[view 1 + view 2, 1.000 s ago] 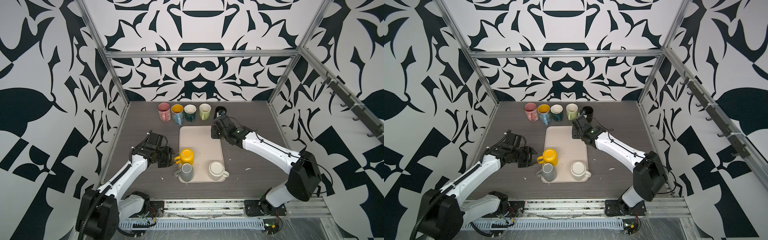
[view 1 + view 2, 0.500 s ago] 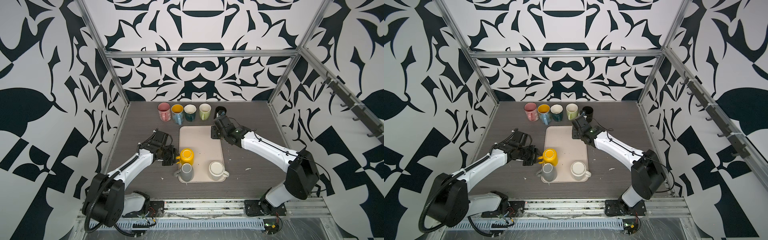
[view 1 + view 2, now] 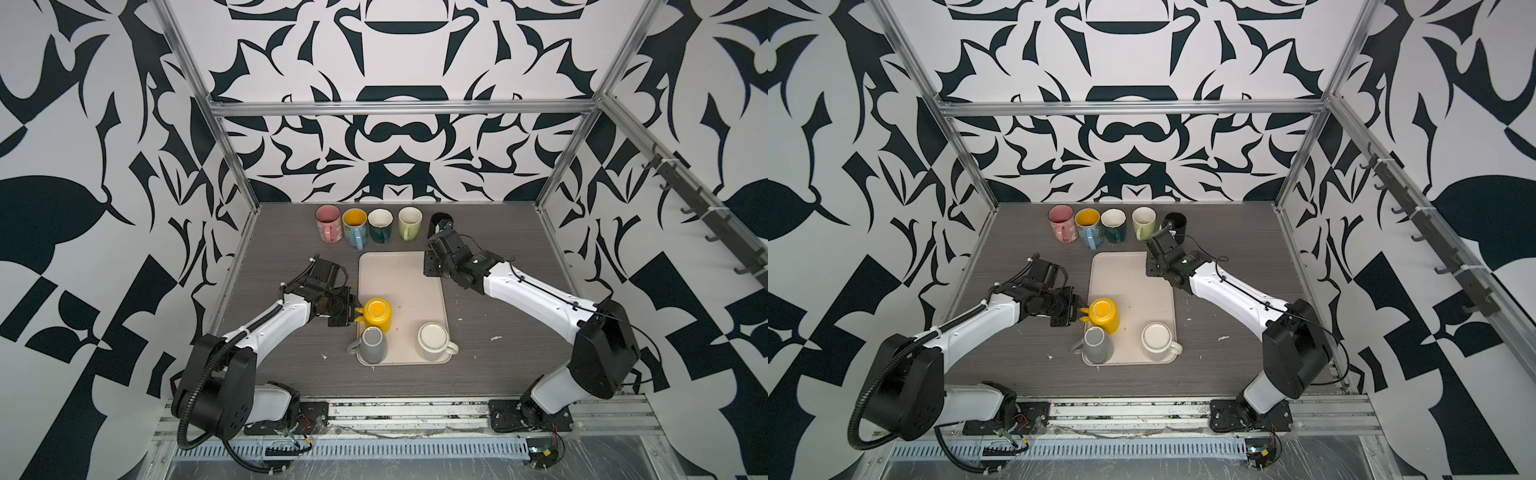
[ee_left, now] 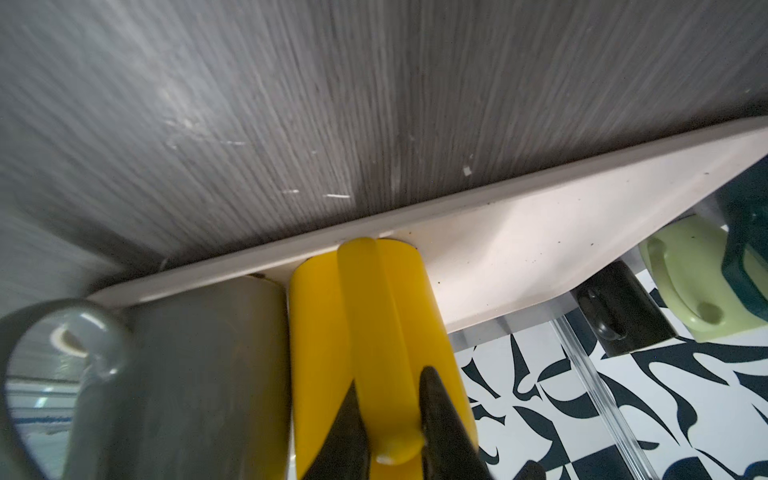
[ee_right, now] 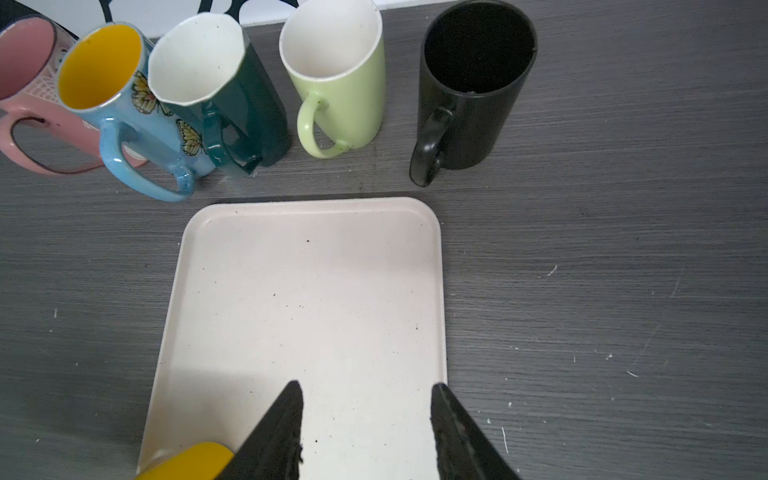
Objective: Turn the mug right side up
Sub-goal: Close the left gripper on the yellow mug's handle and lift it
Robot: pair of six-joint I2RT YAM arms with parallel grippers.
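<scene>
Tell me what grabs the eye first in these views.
The left gripper clamps the handle of the upside-down yellow mug at the left edge of the tray, beside an inverted grey mug. Five upright mugs line the back of the table; the right gripper hangs open near the tray's far end.

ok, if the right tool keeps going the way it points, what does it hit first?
Likely the bare tray: the right tool angles down over it. Depth is unclear; a flatter line would reach the gap between green mug and black mug.

Mug row (image 3: 380, 226) upright behind cream tray (image 3: 401, 282); specks (image 3: 496, 338), maybe crumbs, on tabletop (image 3: 291, 249).
</scene>
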